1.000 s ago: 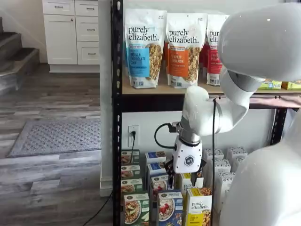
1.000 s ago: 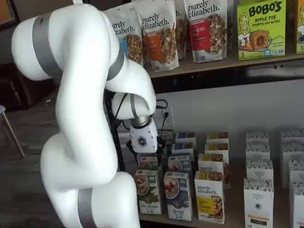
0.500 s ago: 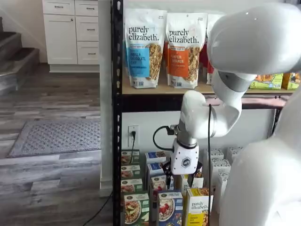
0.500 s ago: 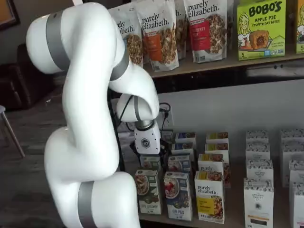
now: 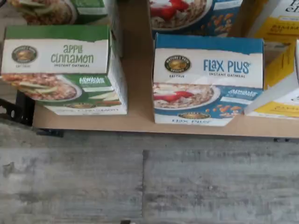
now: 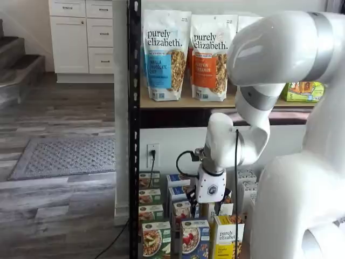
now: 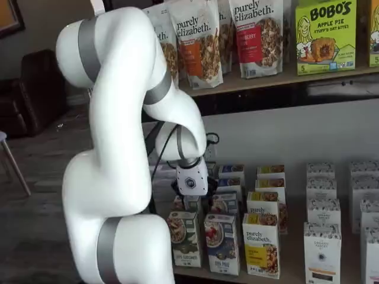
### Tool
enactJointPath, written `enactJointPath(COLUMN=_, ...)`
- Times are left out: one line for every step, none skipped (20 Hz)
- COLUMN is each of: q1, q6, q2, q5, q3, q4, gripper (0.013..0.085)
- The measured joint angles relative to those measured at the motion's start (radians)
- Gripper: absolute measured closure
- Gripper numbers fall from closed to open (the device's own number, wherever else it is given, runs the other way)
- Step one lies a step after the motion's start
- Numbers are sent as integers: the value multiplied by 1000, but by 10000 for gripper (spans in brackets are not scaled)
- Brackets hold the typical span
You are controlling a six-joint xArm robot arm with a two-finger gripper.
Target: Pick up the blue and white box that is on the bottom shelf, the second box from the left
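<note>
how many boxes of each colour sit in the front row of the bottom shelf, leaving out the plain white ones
green-and-white box: 1
blue and white box: 1
yellow-and-white box: 1
total: 3

In a shelf view the lower edge cut off the blue and white box (image 6: 195,239) and the green-and-white box (image 6: 156,240) beside it. The white arm (image 6: 302,205) hid the right side of the bottom shelf (image 7: 296,263). The gripper (image 7: 190,203) showed its fingers too dimly to judge any gap.
</note>
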Motion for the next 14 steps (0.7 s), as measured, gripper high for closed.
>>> enactJointPath(q1=-3, q6=-8, q2=27, q5=-14, q3=-14, q4=5, gripper=130)
enactJointPath(q1=-6, q6=-13, q2=52, q5=-26, q3=-29, q4=6, gripper=130)
enactJointPath(q1=-9, q6=-16, q2=78, q5=-37, q3=-45, q4=6, gripper=130)
enactJointPath(q1=-12, q6=-12, q2=104, q5=-47, q3=-61, q4=-1, gripper=130)
enactJointPath(q1=-15, q6=-5, q2=127, q5=-56, q3=-77, q4=-12, gripper=130)
enactJointPath(q1=-17, q6=1, q2=144, q5=-62, q3=-88, q4=-19, gripper=130)
enactJointPath(q1=-18, q6=8, q2=164, q5=-71, q3=-101, q4=-29, gripper=130)
enactJointPath(q1=-20, q6=19, q2=181, q5=-76, q3=-114, q4=-42, gripper=130)
enactJointPath(q1=-22, q6=31, q2=197, q5=-79, q3=-126, q4=-57, gripper=130)
enactJointPath(q1=-24, q6=44, q2=212, q5=-84, q3=-138, q4=-72, gripper=130)
enactJointPath(q1=-26, q6=54, q2=224, q5=-88, q3=-147, q4=-85, gripper=130)
enactJointPath(q1=-29, q6=67, q2=237, q5=-90, q3=-158, q4=-101, gripper=130)
enactJointPath(q1=-32, q6=76, q2=250, q5=-92, q3=-169, q4=-113, gripper=130)
enactJointPath(q1=-34, q6=79, q2=264, q5=-96, q3=-180, q4=-119, gripper=130)
